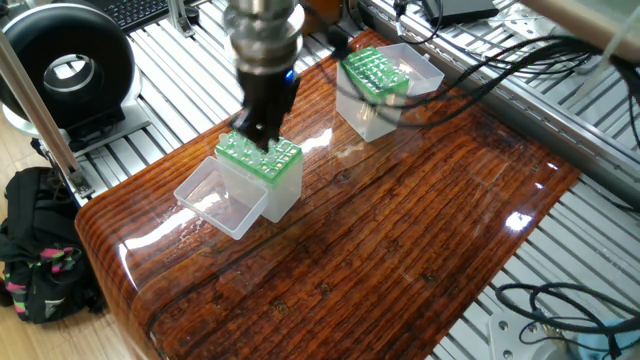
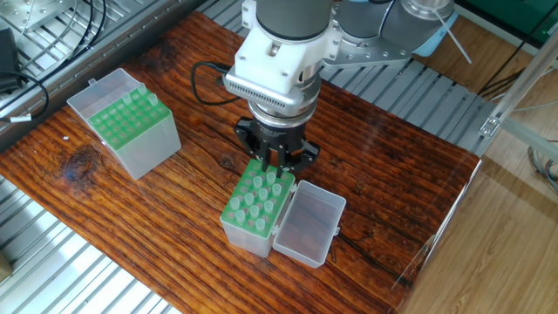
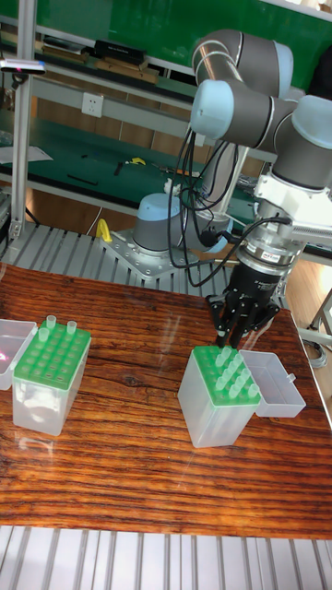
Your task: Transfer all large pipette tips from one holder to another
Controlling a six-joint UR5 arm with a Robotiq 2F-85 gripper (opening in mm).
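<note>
Two clear holders with green racks stand on the wooden table. My gripper (image 1: 252, 130) (image 2: 272, 166) (image 3: 224, 346) hangs just above the far edge of one holder (image 1: 272, 172) (image 2: 253, 205) (image 3: 214, 415), which carries several large pipette tips (image 2: 255, 199) (image 3: 235, 373). Its fingers are partly open. The other holder (image 1: 372, 92) (image 2: 139, 138) (image 3: 44, 392) shows two tips (image 3: 52, 323) at its back edge in the tall view.
Each holder's clear lid lies open beside it (image 1: 212, 200) (image 2: 307, 225) (image 1: 420, 65). Cables (image 1: 470, 40) trail behind the far holder. A black round device (image 1: 65, 70) and a backpack (image 1: 35, 240) sit off the table's left end.
</note>
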